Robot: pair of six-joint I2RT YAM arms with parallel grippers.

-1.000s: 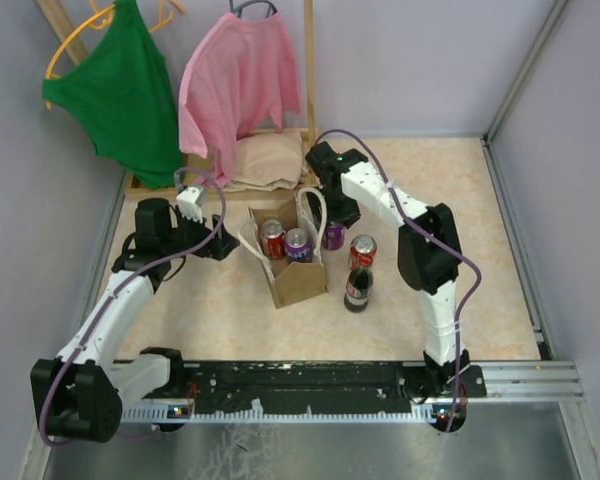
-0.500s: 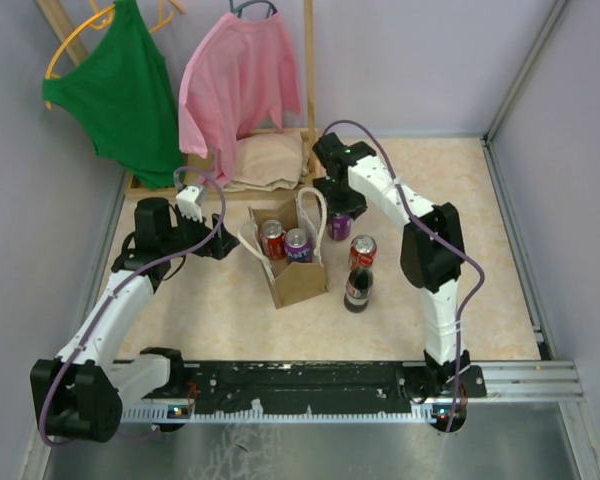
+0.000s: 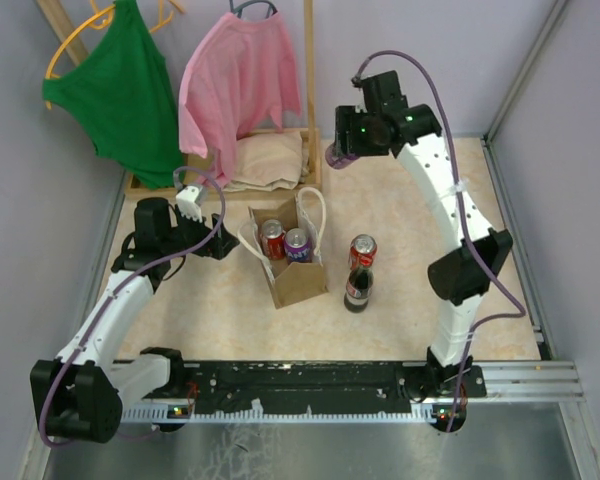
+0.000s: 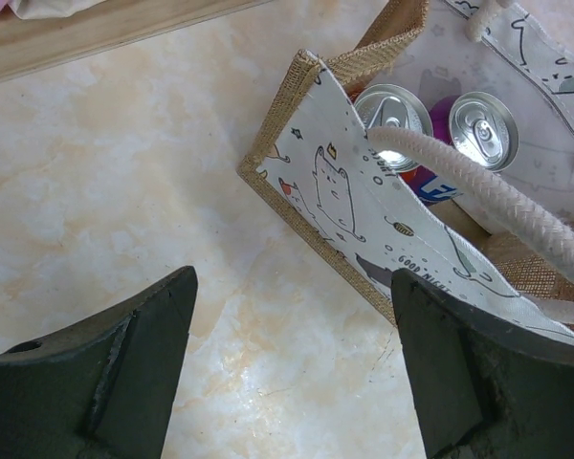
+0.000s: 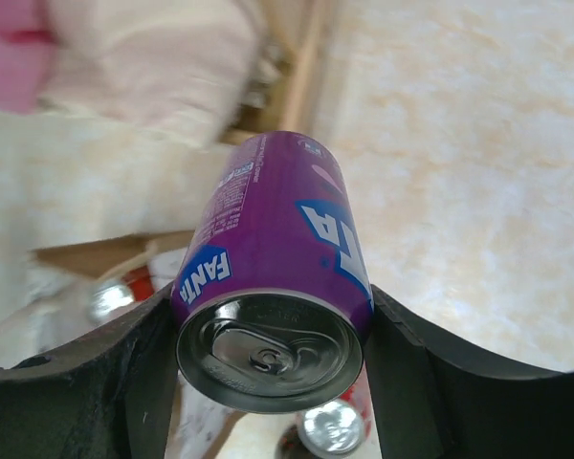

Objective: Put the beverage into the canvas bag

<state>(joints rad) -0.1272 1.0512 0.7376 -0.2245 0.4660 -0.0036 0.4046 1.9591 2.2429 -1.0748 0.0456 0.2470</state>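
The tan canvas bag [image 3: 295,270] with white loop handles stands mid-table and holds a red can [image 3: 271,238] and a purple-blue can [image 3: 298,243]; it also shows in the left wrist view [image 4: 364,206]. My right gripper [image 3: 342,153] is raised high above the table behind the bag, shut on a purple Fanta can [image 5: 273,277], seen from above as a purple can [image 3: 337,154]. My left gripper [image 4: 292,368] is open and empty, well above the table just left of the bag. A red can [image 3: 363,248] and a cola bottle [image 3: 358,288] stand right of the bag.
A wooden rack [image 3: 309,90] at the back holds a green top [image 3: 125,90] and a pink shirt [image 3: 238,80]. A beige folded cloth [image 3: 268,160] lies on the rack's base. Walls close in the left, back and right sides.
My right gripper has lifted the purple Fanta can from the table beside the bag and carried it up and back. The left arm has not moved.
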